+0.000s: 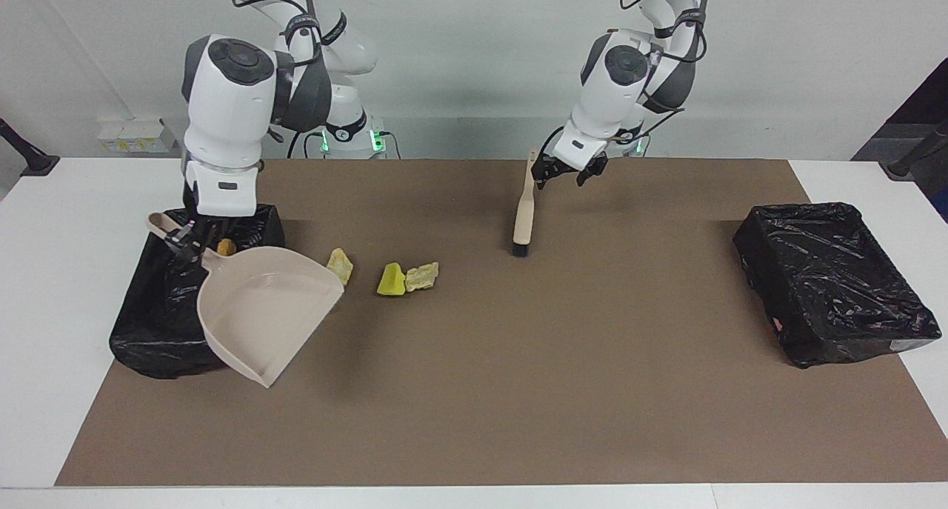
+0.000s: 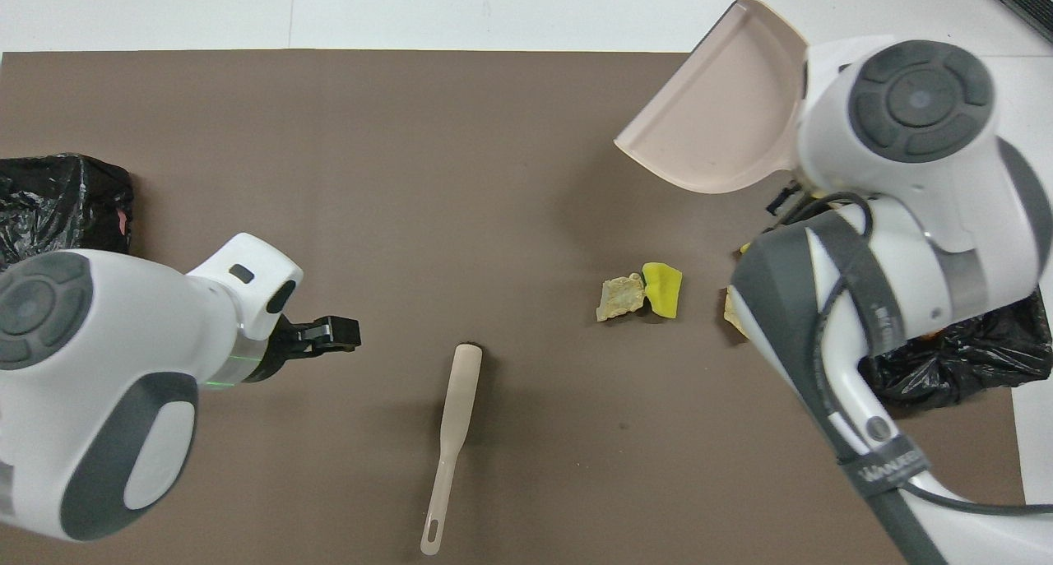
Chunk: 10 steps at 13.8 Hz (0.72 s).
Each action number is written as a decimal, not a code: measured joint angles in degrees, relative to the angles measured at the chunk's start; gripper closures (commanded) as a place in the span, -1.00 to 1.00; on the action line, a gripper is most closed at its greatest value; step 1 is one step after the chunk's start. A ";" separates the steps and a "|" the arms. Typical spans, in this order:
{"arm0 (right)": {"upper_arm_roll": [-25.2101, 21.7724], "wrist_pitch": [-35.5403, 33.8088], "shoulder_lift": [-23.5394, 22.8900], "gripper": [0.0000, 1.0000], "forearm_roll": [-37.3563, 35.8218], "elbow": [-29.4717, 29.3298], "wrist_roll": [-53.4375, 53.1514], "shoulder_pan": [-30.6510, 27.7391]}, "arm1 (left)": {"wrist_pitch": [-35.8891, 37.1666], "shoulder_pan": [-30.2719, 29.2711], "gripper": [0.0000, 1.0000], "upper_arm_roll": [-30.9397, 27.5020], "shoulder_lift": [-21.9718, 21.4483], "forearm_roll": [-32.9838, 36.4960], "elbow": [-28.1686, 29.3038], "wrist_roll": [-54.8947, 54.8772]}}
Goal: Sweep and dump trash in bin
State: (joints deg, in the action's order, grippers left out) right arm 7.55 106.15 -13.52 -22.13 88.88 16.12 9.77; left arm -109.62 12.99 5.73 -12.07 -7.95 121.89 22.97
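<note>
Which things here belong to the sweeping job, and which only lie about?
Job: trash bits, dustpan held by right gripper, brush on the mat, bin with trash.
Lying about: second bin.

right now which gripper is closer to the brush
Left. The left gripper hangs open high above the mat, well to the left of the brush handle; the right gripper is over the bin, shut on the dustpan.
</note>
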 measured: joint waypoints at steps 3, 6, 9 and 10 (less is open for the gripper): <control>0.04 -0.15 -5.82 1.00 6.33 -6.30 -19.39 5.54 | 2.77 -5.42 -1.00 -0.03 0.00 3.11 -3.77 -8.95; 0.10 -0.63 -11.73 1.00 8.46 -12.78 -35.82 10.83 | 5.77 -11.34 -1.00 -0.12 0.07 4.48 -8.53 -17.77; 0.17 -0.65 -17.88 1.00 9.18 -17.51 -48.22 16.15 | 9.81 -14.09 -1.00 -0.15 3.01 4.64 -16.60 -20.16; 0.16 -0.65 -19.99 1.00 9.30 -18.82 -50.78 17.44 | 10.70 -14.24 -1.00 -0.16 5.49 5.10 -20.61 -20.17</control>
State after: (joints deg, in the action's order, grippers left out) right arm 7.71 105.51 -33.51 -12.83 70.06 -34.66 27.21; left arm -98.92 -1.25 5.57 -6.58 -2.85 101.27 2.80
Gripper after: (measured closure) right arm 0.687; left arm 0.000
